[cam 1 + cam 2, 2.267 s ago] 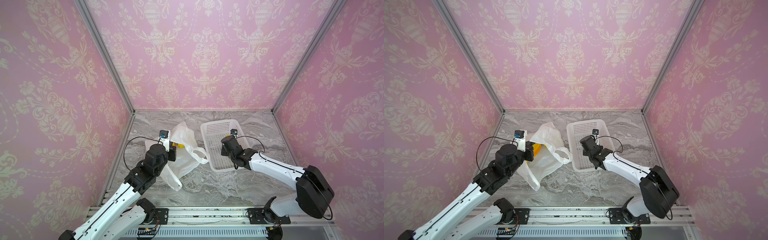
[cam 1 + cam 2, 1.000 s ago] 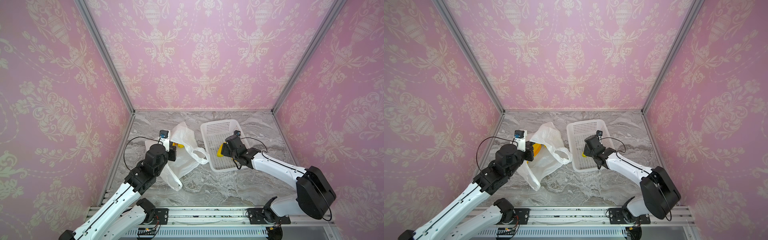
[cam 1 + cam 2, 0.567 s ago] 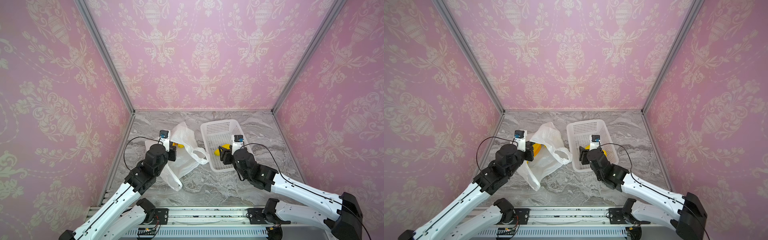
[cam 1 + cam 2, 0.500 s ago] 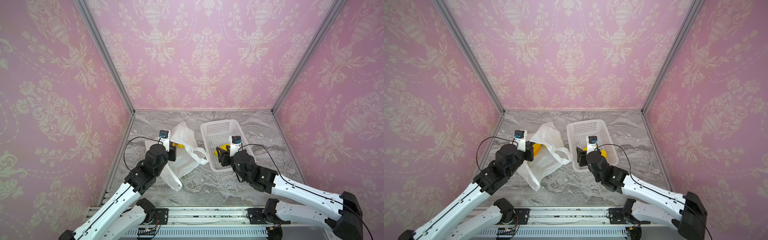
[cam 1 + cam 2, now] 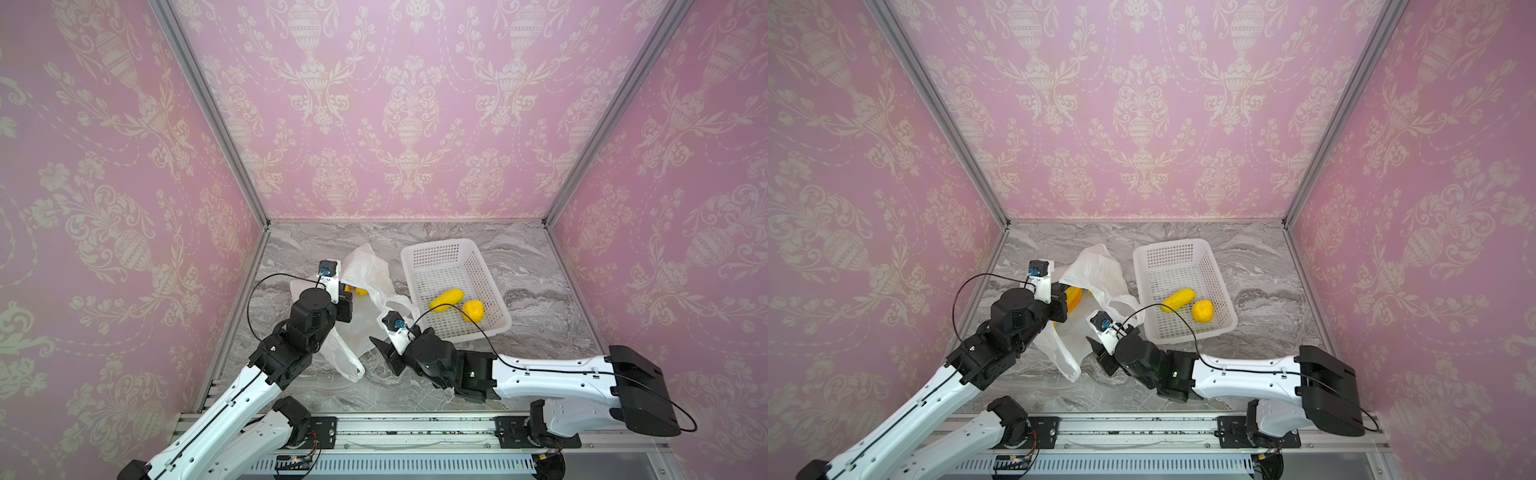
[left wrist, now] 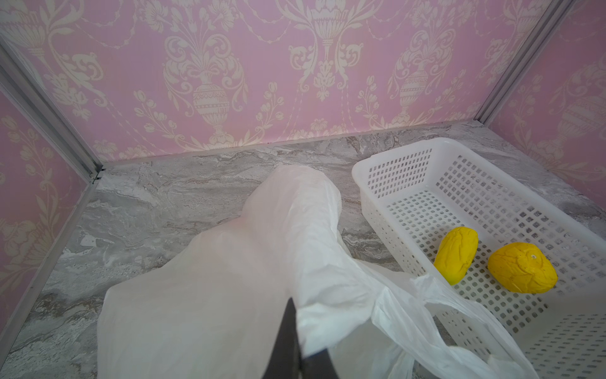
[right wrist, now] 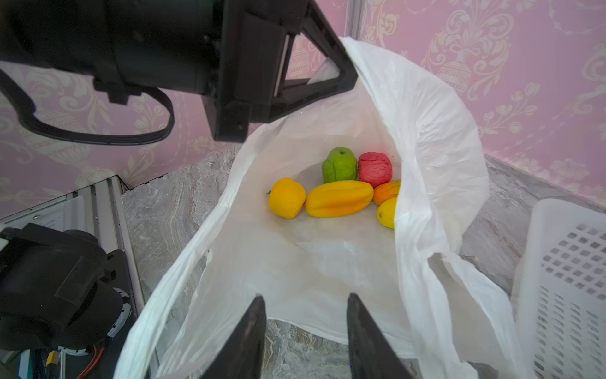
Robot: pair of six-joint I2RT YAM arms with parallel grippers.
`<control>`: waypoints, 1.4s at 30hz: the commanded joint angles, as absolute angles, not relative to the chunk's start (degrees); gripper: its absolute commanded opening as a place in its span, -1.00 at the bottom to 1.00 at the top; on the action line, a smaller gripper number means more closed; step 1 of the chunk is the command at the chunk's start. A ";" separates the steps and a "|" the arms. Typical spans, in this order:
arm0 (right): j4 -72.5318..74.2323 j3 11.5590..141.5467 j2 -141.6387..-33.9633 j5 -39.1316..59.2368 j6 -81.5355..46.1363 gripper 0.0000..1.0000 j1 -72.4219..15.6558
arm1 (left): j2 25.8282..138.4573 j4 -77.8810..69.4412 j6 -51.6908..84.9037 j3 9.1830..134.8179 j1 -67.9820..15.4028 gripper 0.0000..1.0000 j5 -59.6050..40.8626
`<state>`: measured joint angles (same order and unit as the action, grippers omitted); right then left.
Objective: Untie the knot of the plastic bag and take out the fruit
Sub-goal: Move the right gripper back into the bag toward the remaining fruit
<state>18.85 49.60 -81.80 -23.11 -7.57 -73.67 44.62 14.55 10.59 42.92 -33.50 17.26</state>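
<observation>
The right arm (image 5: pixel 540 376) has swung from the basket (image 5: pixel 436 255), where two yellow pieces (image 5: pixel 446 300) lie, back to the plastic bag (image 5: pixel 365 266) left of the table's (image 5: pixel 540 270) middle, jaws spread and empty. The left arm's (image 5: pixel 245 386) jaws pinch the bag's rim, the fruit (image 7: pixel 337 198) heaped inside.

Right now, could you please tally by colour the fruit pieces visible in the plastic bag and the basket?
Yellow fruit: 5 (2 in the basket, 3 in the plastic bag)
Orange fruit: 1, partly hidden
Green fruit: 1
Red fruit: 1
Total: 8 visible
</observation>
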 commanded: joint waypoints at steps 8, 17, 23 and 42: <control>26.48 57.50 -98.17 -23.39 -10.40 -0.49 -73.84 | 43.26 14.29 11.33 42.34 -33.13 -1.00 17.79; 39.37 53.94 -107.29 -24.38 -25.36 -0.36 -69.76 | 42.28 13.75 11.12 42.36 -33.13 -1.00 16.98; 34.66 62.13 -115.57 -21.80 -36.68 -0.38 -68.58 | 42.07 13.04 10.82 40.34 -33.13 -1.00 15.96; 20.86 90.26 -134.74 -17.80 -53.19 0.62 -60.99 | 41.35 11.25 10.10 39.58 -33.20 -1.00 11.34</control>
<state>28.34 86.63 -132.18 -16.25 -50.00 -61.19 42.44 12.75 10.57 40.51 -33.50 12.71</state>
